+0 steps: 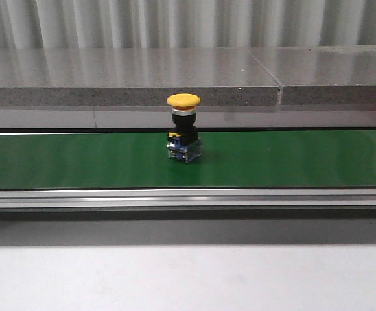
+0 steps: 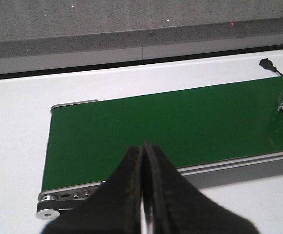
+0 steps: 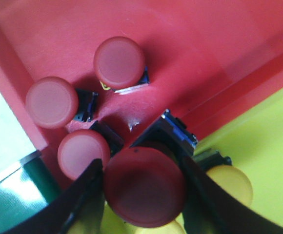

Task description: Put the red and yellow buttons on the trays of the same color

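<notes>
Three red buttons (image 3: 82,106) in red tray (image 3: 219,44)

- No legible text, labels, brand marks, numbers or signs in any of the three views.
- Front view: yellow button (image 1: 183,100) has a plain cap; its base is too small and blurred to show any marking.
- Front view: green conveyor belt (image 1: 305,159) is unmarked.
- Left wrist view: belt end roller (image 2: 48,213) shows a screw head only, no lettering.
- Right wrist view: red button (image 3: 144,186) caps and red tray (image 3: 205,44) carry no print; yellow tray (image 3: 263,146) likewise.
</notes>
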Tool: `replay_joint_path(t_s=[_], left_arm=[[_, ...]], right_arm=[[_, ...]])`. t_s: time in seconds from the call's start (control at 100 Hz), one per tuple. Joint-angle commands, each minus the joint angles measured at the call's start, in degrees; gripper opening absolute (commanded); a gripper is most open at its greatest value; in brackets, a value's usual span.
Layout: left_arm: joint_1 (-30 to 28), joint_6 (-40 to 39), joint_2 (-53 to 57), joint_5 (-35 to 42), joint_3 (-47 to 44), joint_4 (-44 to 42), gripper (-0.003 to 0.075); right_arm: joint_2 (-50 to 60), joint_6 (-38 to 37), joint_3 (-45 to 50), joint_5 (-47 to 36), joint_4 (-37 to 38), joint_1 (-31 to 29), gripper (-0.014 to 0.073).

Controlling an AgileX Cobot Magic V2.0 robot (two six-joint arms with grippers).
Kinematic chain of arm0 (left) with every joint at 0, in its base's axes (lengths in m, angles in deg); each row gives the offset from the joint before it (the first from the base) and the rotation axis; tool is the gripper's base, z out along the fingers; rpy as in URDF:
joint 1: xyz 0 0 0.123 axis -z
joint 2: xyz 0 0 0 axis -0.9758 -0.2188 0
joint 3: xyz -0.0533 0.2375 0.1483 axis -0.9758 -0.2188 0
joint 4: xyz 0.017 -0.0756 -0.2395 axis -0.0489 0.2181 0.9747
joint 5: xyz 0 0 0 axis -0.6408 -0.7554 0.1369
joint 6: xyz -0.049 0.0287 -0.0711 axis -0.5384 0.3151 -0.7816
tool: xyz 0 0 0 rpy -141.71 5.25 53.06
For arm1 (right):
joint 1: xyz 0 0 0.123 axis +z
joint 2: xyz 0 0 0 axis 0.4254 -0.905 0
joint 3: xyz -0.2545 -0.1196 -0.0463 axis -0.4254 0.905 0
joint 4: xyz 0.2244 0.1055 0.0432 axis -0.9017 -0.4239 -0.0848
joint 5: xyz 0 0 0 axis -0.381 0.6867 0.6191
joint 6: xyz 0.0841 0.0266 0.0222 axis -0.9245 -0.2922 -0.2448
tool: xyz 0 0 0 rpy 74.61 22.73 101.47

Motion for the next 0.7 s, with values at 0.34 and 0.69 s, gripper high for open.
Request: replay_joint_path(t_s=[0.34, 0.69], left_arm=[[0.34, 0.01, -0.29, 4.40, 1.51, 0.40, -0.0020], [0.34, 0.01, -0.29, 4.40, 1.51, 0.40, -0.0020]], right_arm=[[-2.31, -0.24, -1.34, -6.31, -0.37, -0.36, 0.0290], [-4.71, -0.47, -1.34, -7.25, -1.31, -0.36, 0.0298]])
